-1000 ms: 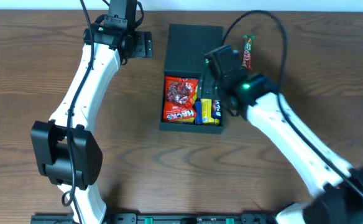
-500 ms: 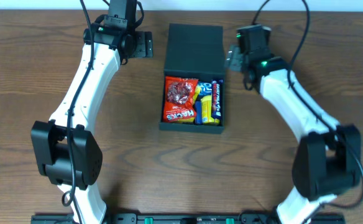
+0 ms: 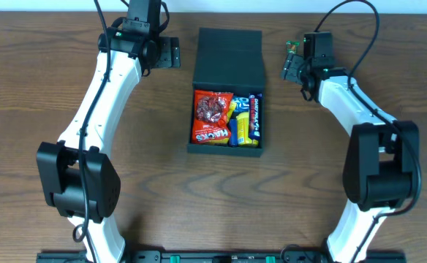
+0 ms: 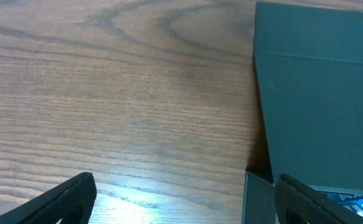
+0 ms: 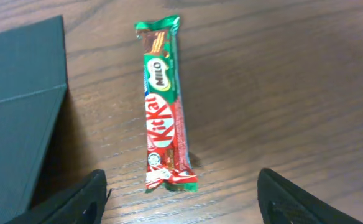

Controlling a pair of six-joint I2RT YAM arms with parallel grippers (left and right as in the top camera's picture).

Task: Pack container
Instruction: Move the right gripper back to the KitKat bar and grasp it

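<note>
One KitKat Milo bar (image 5: 161,106) lies unpacked beside the container (image 3: 228,55), so the right gripper (image 5: 183,198) hovers over it, wide open and empty.

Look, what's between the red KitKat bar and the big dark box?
Nothing, just bare wooden table between red-and-green KitKat bar and dark teal-black box, right wrist view.

In the left wrist view the container (image 4: 318,93) is cut off by the right and lower edges, and only the fingertips (image 4: 63,199) of the left gripper (image 4: 184,202) are seen. From overhead the KitKat bar (image 5: 163,106) is almost wholly covered by the right gripper (image 5: 184,199), and the smaller packets' (image 3: 246,126) print cannot be read.
</note>
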